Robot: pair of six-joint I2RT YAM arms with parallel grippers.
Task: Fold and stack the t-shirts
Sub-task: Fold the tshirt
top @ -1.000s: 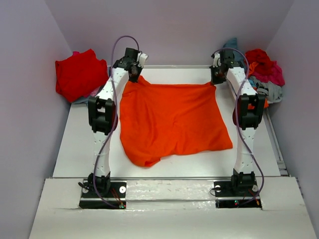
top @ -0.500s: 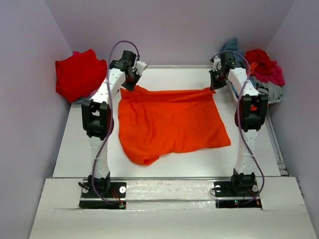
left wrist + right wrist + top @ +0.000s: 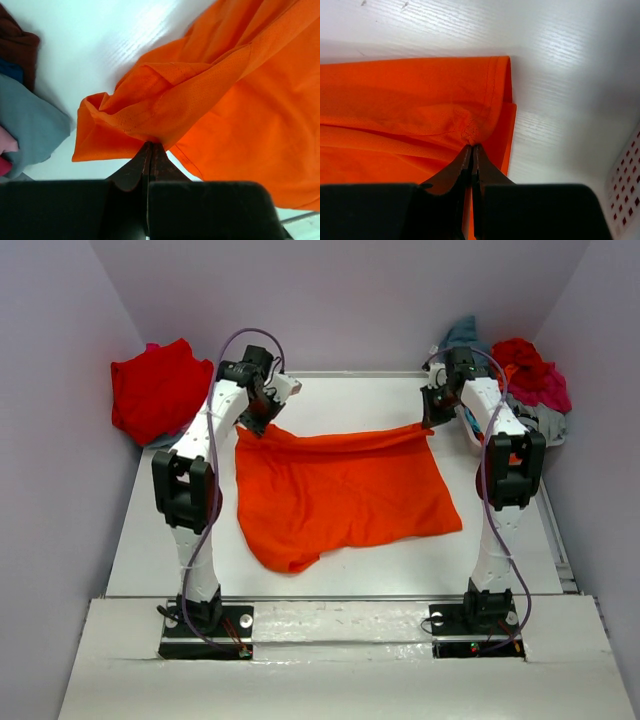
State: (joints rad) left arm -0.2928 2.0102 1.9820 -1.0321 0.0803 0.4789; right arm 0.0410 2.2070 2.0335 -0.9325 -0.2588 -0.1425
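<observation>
White worktop point(image 3: 340, 585) fills the floor of a pale-walled enclosure, and you have the orange t-shirt point(image 3: 345, 490) spread across its middle. The near hem lies flat towards the near edge, with one rounded corner bulging at the near left.

Your left gripper point(image 3: 252, 425) is pinched tight on the shirt's far left corner. The wrist view shows a bunched fold of several layers caught right at the fingertips. Your right gripper point(image 3: 430, 422) is clamped on the far right corner, just inside the stitched hem, with the cloth puckering at the tips.

Between the two pinches the far edge is raised off the worktop and rolls over in a soft ridge.

Judge the shirt as light, limp mesh knit. It has no stiffness, so it will sag and drape wherever you don't support it, and it will drag on the surface rather than slide cleanly. Both holds are small bites, so a sharp tug could probably pull the cloth free, the thinner right one first. Corners and hems are your best grip points, since the seam gives the fingers something to catch.

A red t-shirt point(image 3: 158, 390) sits at the far left corner. A heap of t-shirts point(image 3: 530, 380) waits at the far right, in a perforated white basket point(image 3: 627, 165).
</observation>
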